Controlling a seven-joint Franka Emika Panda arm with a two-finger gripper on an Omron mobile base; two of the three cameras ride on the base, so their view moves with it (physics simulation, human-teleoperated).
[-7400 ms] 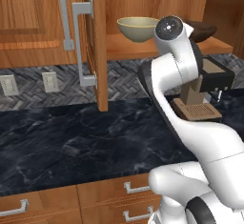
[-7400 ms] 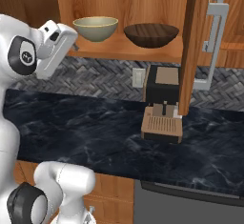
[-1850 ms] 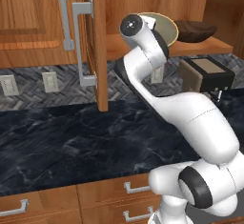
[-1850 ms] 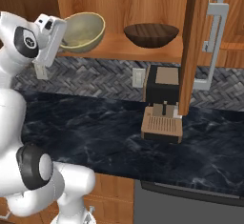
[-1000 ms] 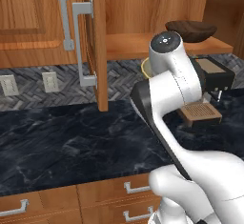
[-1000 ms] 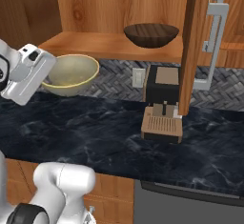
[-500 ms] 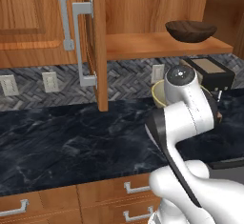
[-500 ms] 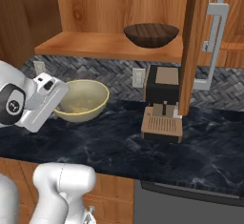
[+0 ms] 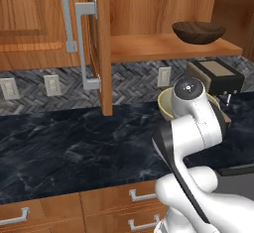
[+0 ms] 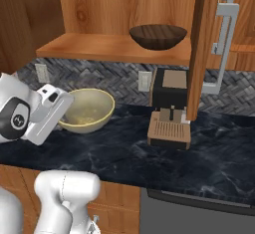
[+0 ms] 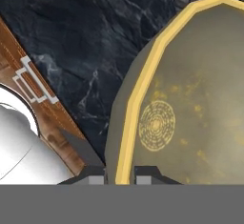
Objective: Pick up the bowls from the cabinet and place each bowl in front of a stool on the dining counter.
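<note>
Gripper (image 11: 119, 174) clamped on rim of pale olive bowl (image 10: 87, 109), smooth-glazed, yellow-edged, upright above black marble table (image 10: 119, 153).

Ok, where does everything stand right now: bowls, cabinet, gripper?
Pale bowl: out of the cabinet, held by its rim above the black counter.
Dark bowl: upright on the cabinet shelf.
Cabinet door: swung open.
Gripper: shut on the pale bowl's rim, one finger on each side.
Coffee machine: standing on the counter, nothing under its spout.
</note>
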